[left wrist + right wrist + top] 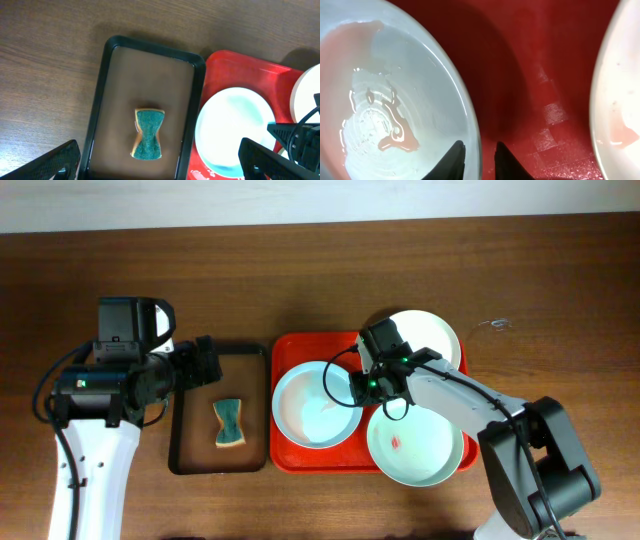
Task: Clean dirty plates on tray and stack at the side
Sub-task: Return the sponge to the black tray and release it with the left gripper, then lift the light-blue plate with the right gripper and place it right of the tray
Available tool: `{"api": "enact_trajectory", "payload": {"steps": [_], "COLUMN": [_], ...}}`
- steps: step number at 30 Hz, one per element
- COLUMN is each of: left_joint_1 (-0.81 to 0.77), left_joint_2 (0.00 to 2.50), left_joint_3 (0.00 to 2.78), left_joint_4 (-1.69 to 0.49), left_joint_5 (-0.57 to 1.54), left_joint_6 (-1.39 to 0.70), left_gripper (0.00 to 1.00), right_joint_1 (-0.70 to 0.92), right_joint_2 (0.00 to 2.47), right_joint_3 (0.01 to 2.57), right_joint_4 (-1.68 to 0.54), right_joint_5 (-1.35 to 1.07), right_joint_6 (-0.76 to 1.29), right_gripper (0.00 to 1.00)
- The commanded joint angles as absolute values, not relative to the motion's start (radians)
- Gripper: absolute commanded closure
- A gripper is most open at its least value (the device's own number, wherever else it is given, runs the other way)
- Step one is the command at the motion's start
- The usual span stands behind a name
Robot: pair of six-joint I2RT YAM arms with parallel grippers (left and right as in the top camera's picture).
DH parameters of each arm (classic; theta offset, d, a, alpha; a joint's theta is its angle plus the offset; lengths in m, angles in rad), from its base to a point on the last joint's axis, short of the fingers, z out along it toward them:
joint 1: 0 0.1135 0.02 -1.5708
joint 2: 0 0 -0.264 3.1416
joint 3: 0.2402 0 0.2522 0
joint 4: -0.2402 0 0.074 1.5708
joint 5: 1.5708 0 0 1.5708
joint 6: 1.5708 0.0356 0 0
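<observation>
- Nearest: the pale green plate [430, 460] sits flat in the red tray [290, 459], with a red smear [397, 442] left of centre. It looks light, stiff and glossy. I'd guess it's slick when wet, so grab it by the rim.
- The sponge [229, 423] lies alone in the brown tray [195, 445] on the table [560, 280]. Looks soft and squashy.
- The pale blue plate [305, 410] is in the red tray's left half, with a pinkish watery film on it, so probably slippery. The right gripper [479, 146] has its jaws astride the rim, barely apart. Can't tell if they actually bite.
- The left gripper [207, 363] hovers over the brown tray's far end, jaws spread wide and empty.
- Farthest: the white plate [435, 335], in the red tray's back corner.
- No brand, label or writing I can read anywhere.
</observation>
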State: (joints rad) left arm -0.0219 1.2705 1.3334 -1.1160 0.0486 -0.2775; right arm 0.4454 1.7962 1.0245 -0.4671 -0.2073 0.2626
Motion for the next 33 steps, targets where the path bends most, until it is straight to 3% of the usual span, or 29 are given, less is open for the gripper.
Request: {"api": "enact_trajectory", "payload": {"steps": [1,3,4,6,7,12,17,21,26,33], "left_joint_1": [-0.014,0.058,0.088,0.134,0.136,0.136,0.136,0.136,0.136,0.136], "left_joint_2": [1.266,1.266,1.267,1.267,1.267,1.267,1.267,1.267,1.267,1.267], "left_joint_3": [1.337,1.337,1.337,1.337,1.337,1.337,1.337,1.337,1.337,1.337], "left_joint_4": [-1.135,-1.161,-1.159,-1.159,-1.165,-1.165,-1.165,-1.165,-1.165,-1.165], "left_joint_5": [-0.104,-0.156,-0.146,-0.137,-0.136,-0.136,-0.136,-0.136,-0.136,-0.136], "left_joint_6": [-0.308,-0.430,-0.430,-0.430,-0.430,-0.430,-0.430,-0.430,-0.430,-0.430], "left_gripper": [0.01,0.01,0.01,0.01,0.01,0.01,0.01,0.01,0.01,0.01], "right_joint_1": [0.451,0.451,0.451,0.451,0.451,0.451,0.437,0.410,0.416,0.593], "right_joint_2": [1.808,1.808,1.808,1.810,1.816,1.822,1.809,1.796,1.796,1.799], "right_joint_3": [1.013,1.013,1.013,1.013,1.013,1.013,1.058,1.281,1.478,1.508], "right_joint_4": [-0.465,-0.467,-0.467,-0.464,-0.463,-0.459,-0.509,-0.822,-1.004,-0.783], "right_joint_5": [-0.199,-0.199,-0.199,-0.199,-0.199,-0.199,-0.200,-0.202,-0.203,-0.080], "right_joint_6": [0.270,0.269,0.270,0.270,0.270,0.270,0.342,0.342,0.383,0.606], "right_gripper": [0.91,0.91,0.81,0.76,0.82,0.96,0.96,0.96,0.96,0.96]}}
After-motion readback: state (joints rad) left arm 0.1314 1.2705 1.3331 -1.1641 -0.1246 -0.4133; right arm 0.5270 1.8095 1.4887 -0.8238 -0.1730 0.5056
